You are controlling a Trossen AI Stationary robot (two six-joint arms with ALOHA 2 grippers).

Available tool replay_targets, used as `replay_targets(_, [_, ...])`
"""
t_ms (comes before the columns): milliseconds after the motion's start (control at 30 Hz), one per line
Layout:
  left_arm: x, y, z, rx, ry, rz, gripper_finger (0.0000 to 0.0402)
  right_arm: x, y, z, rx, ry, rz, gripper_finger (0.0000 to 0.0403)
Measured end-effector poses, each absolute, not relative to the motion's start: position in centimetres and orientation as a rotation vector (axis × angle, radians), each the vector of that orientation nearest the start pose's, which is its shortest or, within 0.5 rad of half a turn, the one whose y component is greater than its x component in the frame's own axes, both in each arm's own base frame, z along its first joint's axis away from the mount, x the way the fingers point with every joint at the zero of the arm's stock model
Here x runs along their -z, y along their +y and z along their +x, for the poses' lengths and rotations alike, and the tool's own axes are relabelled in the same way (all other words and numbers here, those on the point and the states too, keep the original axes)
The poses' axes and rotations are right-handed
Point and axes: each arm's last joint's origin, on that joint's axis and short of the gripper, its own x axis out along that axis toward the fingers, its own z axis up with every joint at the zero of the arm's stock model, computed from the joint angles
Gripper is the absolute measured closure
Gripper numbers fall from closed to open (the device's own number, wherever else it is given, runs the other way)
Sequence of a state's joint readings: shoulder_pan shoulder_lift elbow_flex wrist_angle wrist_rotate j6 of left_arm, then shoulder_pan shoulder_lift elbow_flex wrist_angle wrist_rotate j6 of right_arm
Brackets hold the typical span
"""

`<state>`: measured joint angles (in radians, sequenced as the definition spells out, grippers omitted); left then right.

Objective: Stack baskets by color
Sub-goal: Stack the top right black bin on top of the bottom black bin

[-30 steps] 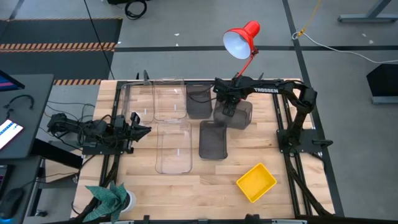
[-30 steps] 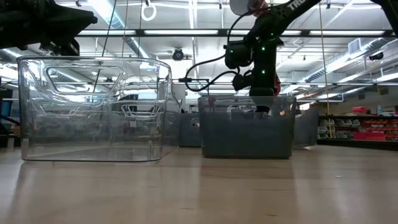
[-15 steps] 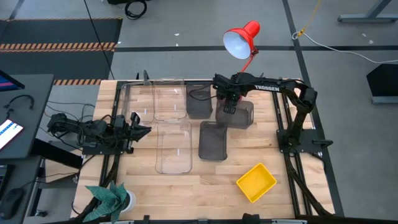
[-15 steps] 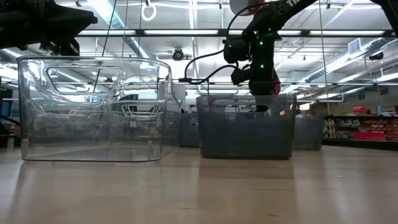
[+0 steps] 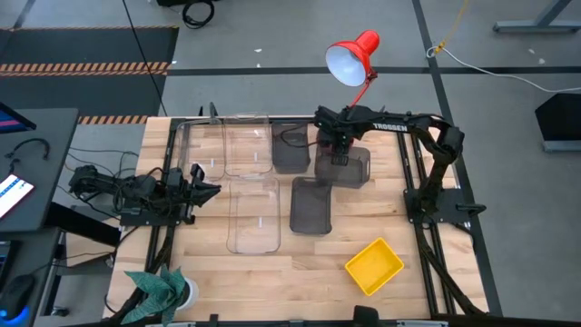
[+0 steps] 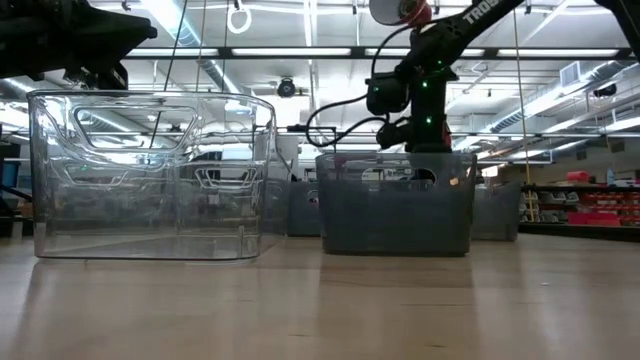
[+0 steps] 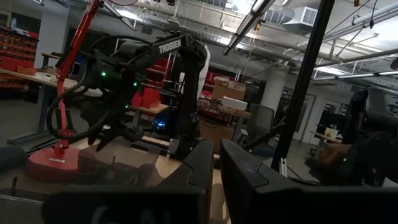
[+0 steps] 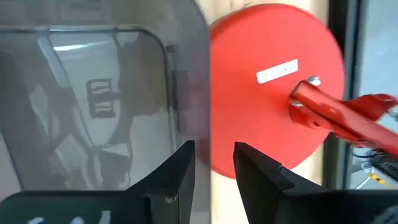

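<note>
Three smoky grey baskets up toward the far edge of the desk: one [image 5: 349,167] by the lamp base, one [image 5: 290,147] just left of it, one [image 5: 310,203] nearer the centre, close to both. Three clear baskets left of the greys, two [image 5: 247,143] at the far edge, one [image 5: 253,213] toward the middle. Single yellow basket [image 5: 373,266] near the front right corner, well apart; other yellows not seen.

Right gripper [image 5: 336,154] low over the grey basket by the lamp, at its far wall. From the wrist: fingers [image 8: 261,171] narrowly parted, rim edge running into the gap, red lamp base [image 8: 273,81] just beyond. Not visibly clamped; no basket lifted. Looks like lining up to pinch the wall.

Left gripper [image 5: 201,187] parked at the left edge of the desk, beside the clear baskets, fingers [image 7: 202,171] nearly together, holding nothing.

Risks, judged:
- Thin wall slipping between the pads on lift, if the pinch lands shallow on the rim.
- Basket tilting from a one-wall grip and dragging or knocking the neighbouring grey.
- Lamp base touching or just beside this basket, cannot tell which; a sideways pull could shove the red desk lamp [image 5: 352,57].
- Bad alignment over the target grey giving a cocked, half-seated stack.
</note>
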<state>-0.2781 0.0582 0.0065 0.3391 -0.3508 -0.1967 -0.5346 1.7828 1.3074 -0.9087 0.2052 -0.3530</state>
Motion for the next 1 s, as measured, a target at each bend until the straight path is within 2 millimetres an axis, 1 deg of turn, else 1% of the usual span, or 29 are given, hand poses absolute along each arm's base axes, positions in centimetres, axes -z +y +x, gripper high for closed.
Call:
replay_targets(100, [-19.3, -1.7, 9.4, -0.045, -0.28, -0.284, 0.0371, -20.5, -17.6, 28.7, 0.336, 1.48, -0.041, 0.0295])
replay_targets(167, [-19.3, -1.7, 9.4, -0.045, -0.28, -0.284, 0.0373, -20.0, -17.4, 28.6, 0.305, 1.483, -0.03, 0.031])
replay_targets(300, [-19.3, -1.7, 9.4, -0.045, -0.28, -0.284, 0.0372, -19.2, -17.2, 28.2, 0.289, 1.499, -0.027, 0.0355])
replay_targets(367, [-19.3, -1.7, 9.4, -0.045, -0.28, -0.284, 0.0369, -19.1, -17.2, 28.1, 0.288, 1.504, -0.022, 0.0383])
replay_targets(400, [-19.3, -1.7, 9.4, -0.045, -0.28, -0.284, 0.0367, -19.1, -17.1, 28.1, 0.293, 1.507, -0.02, 0.0391])
replay_targets(567, [-19.3, -1.7, 9.4, -0.045, -0.28, -0.284, 0.0368, -19.3, -16.9, 27.5, 0.327, 1.583, -0.026, 0.0392])
replay_targets(700, [-19.3, -1.7, 9.4, -0.045, -0.28, -0.284, 0.0374, -20.3, -17.0, 27.3, 0.378, 1.636, -0.01, 0.0396])
replay_targets(767, [-19.3, -1.7, 9.4, -0.045, -0.28, -0.284, 0.0376, -20.9, -16.8, 27.6, 0.412, 1.641, -0.027, 0.0396])
replay_targets(900, [-19.3, -1.7, 9.4, -0.045, -0.28, -0.284, 0.0375, -22.5, -16.6, 29.1, 0.499, 1.574, -0.127, 0.0398])
replay_targets(1000, [-19.3, -1.7, 9.4, -0.045, -0.279, -0.284, 0.0371, -23.9, -15.8, 30.1, 0.526, 1.556, -0.217, 0.0398])
